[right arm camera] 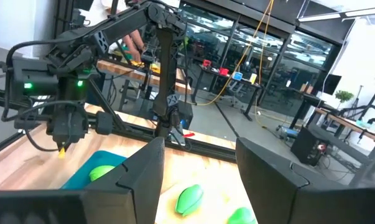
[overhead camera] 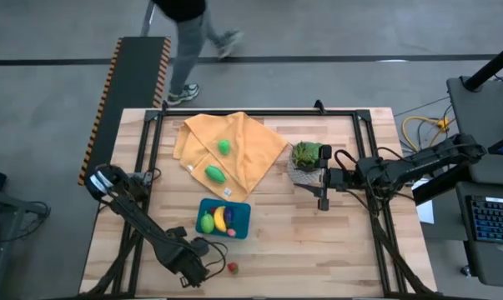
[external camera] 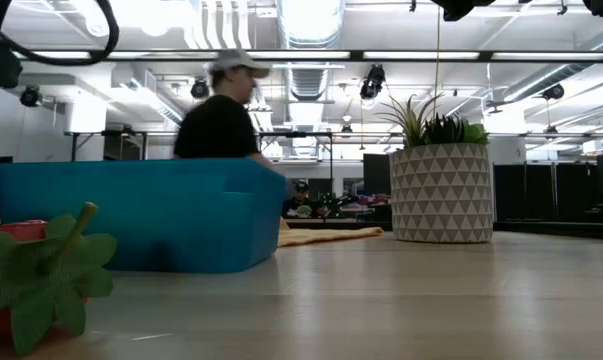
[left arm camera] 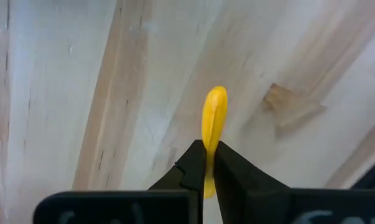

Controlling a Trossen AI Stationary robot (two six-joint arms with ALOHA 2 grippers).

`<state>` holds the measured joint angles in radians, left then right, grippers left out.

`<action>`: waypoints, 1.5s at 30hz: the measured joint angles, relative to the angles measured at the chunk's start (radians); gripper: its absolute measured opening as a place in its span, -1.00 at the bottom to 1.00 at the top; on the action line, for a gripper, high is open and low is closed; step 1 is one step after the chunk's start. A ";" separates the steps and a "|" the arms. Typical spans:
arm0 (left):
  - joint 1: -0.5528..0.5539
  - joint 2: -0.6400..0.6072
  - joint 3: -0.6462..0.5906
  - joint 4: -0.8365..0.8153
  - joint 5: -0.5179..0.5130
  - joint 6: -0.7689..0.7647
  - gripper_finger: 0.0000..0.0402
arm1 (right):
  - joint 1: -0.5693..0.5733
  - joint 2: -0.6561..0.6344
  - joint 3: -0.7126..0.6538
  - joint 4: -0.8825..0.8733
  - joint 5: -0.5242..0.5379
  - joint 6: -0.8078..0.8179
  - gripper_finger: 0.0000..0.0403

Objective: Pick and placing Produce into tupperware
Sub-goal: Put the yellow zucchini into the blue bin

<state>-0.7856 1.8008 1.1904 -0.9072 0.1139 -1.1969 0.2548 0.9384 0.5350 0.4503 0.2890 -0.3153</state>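
Left hand pinches thin yellow piece — glossy, rounded.

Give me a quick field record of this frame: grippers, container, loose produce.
left gripper: shut on a thin yellow piece, near the table's front edge
right gripper: open, empty, beside the plant
tupperware: holds green, yellow and purple produce
cloth: two green pieces on it
table: red piece loose by the left gripper

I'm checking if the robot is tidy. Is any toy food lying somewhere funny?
Yes. A small red piece lies alone on the bare table, outside the teal tupperware. Two green pieces sit on the orange cloth. The left gripper is shut on a thin yellow piece.
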 joint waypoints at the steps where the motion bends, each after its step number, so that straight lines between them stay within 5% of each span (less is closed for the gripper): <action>1: 0.000 -0.005 0.000 0.000 0.000 -0.001 -0.98 | 0.000 0.000 0.000 0.000 0.000 0.000 -0.05; 12: 0.001 -0.020 0.010 0.001 -0.032 -0.002 -0.98 | 0.000 0.000 0.000 0.000 0.000 0.000 -0.05; 20: 0.001 -0.040 0.063 0.000 -0.188 0.008 -0.98 | 0.000 0.000 0.000 0.000 0.000 0.000 -0.05; 26: 0.000 -0.109 0.085 0.019 -0.396 0.033 -0.98 | 0.000 0.000 0.000 0.000 0.000 0.000 -0.05; 36: 0.001 -0.244 0.043 0.119 -0.906 0.257 -0.98 | 0.000 0.000 0.000 0.000 0.000 0.000 -0.05; 45: 0.016 -0.276 -0.076 0.144 -1.169 0.316 -0.98 | 0.000 0.000 0.000 0.000 0.000 0.001 -0.05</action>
<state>-0.7694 1.5245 1.1148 -0.7627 -1.0549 -0.8808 0.2546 0.9383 0.5350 0.4503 0.2890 -0.3145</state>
